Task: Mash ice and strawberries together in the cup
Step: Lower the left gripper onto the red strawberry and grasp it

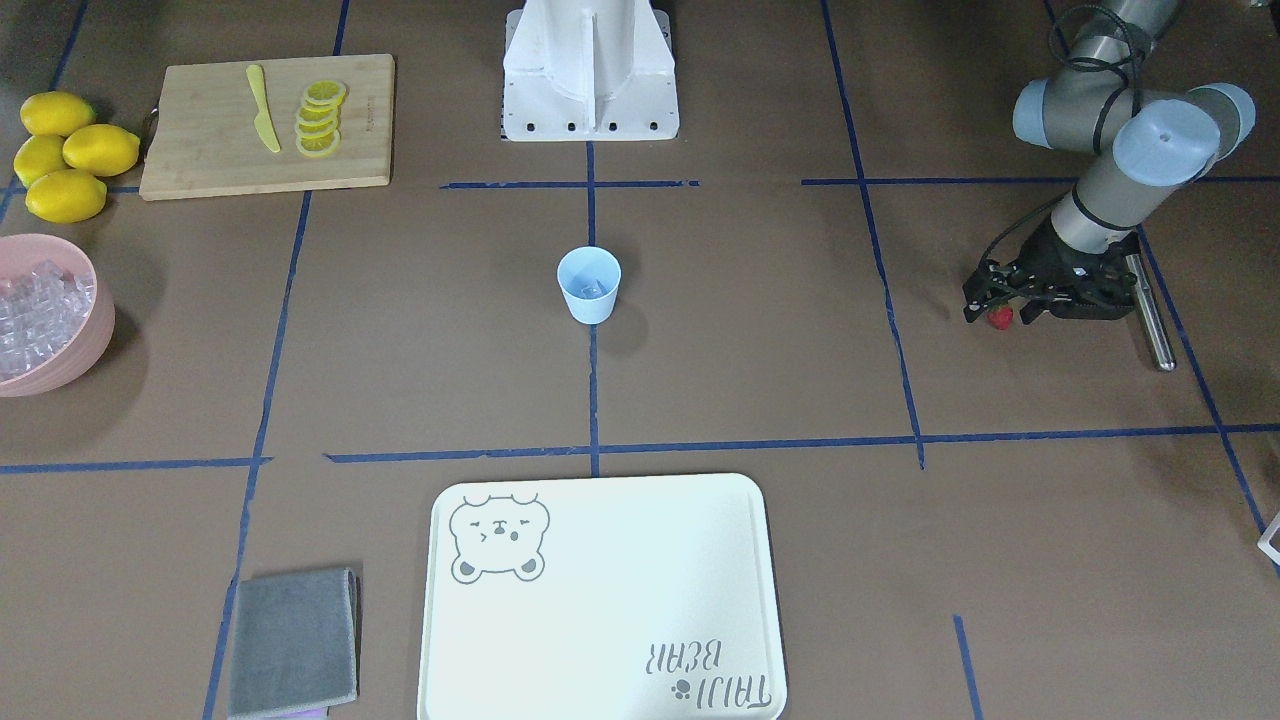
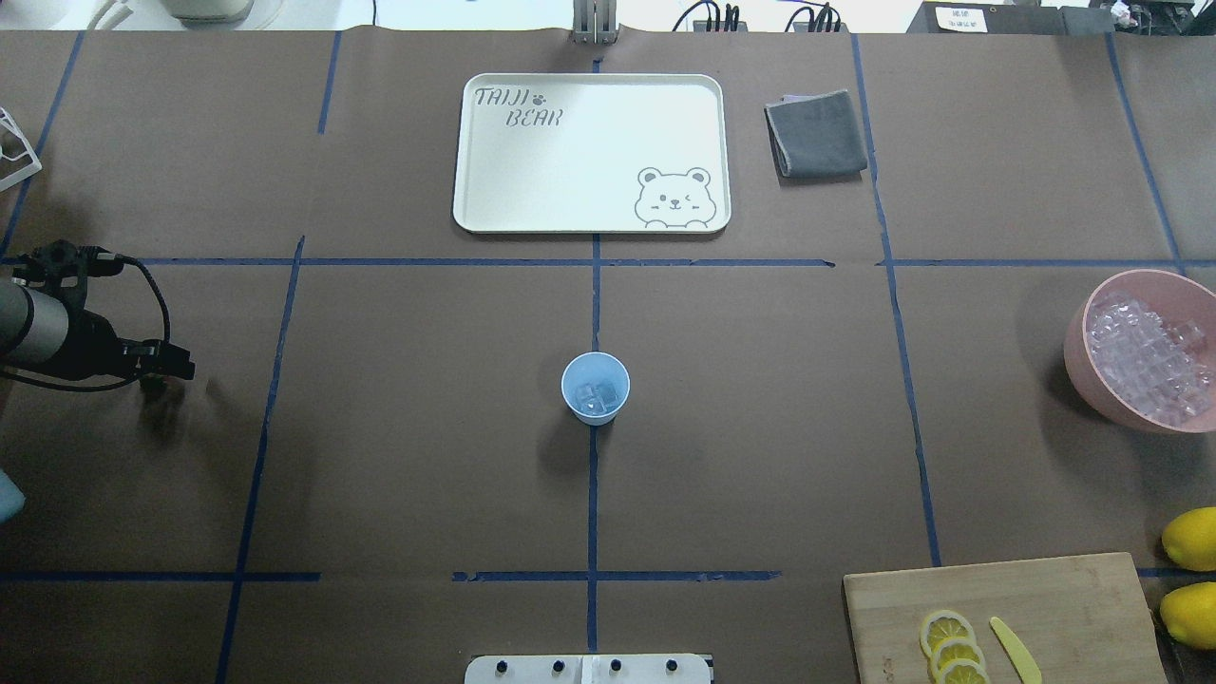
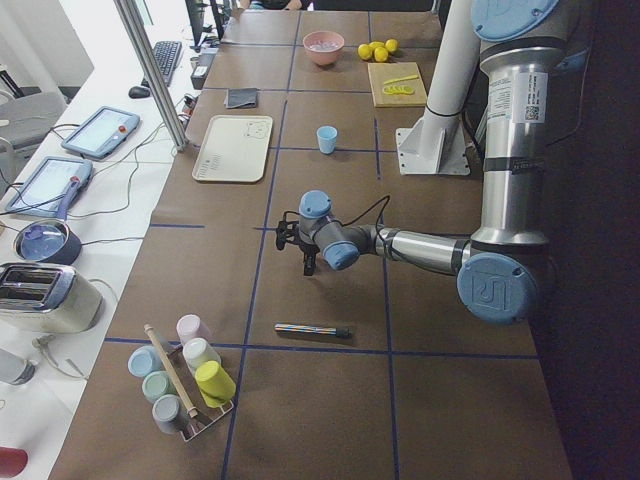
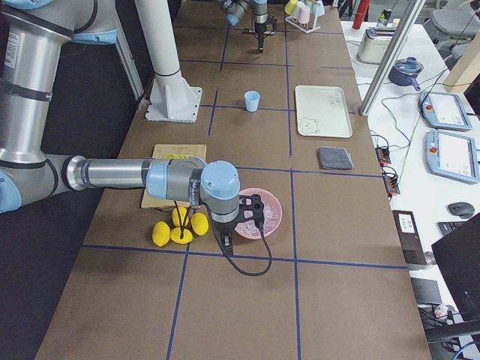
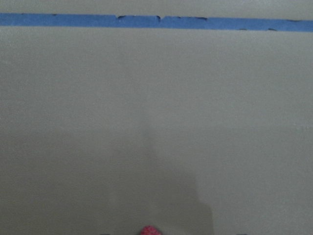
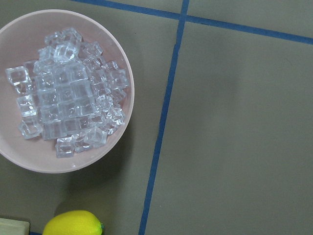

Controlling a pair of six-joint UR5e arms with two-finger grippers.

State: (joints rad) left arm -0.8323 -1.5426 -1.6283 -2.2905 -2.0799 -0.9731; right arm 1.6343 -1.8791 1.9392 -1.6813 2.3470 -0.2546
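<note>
The light-blue cup (image 1: pixel 589 285) (image 2: pixel 596 388) stands upright at the table's centre with a few ice cubes (image 2: pixel 596 397) inside it. More ice (image 6: pixel 73 93) (image 1: pixel 40 310) fills the pink bowl (image 2: pixel 1083 351). My left gripper (image 1: pixel 1000 312) (image 2: pixel 163 369) hangs just above the table far to the cup's side, still wide open but starting to close around a small red strawberry (image 1: pixel 1000 319), whose tip shows at the bottom edge of the left wrist view (image 5: pixel 151 230). My right gripper (image 4: pixel 253 211) hovers over the pink bowl; it is fully open.
A metal rod (image 1: pixel 1150 312) (image 3: pixel 313 329) lies beside the left gripper. A cutting board (image 1: pixel 200 150) holds lemon slices (image 1: pixel 320 118) and a yellow knife (image 1: pixel 263 108), with whole lemons (image 1: pixel 65 155) beside it. A white tray (image 1: pixel 600 600) and a grey cloth (image 1: pixel 295 640) lie across the table.
</note>
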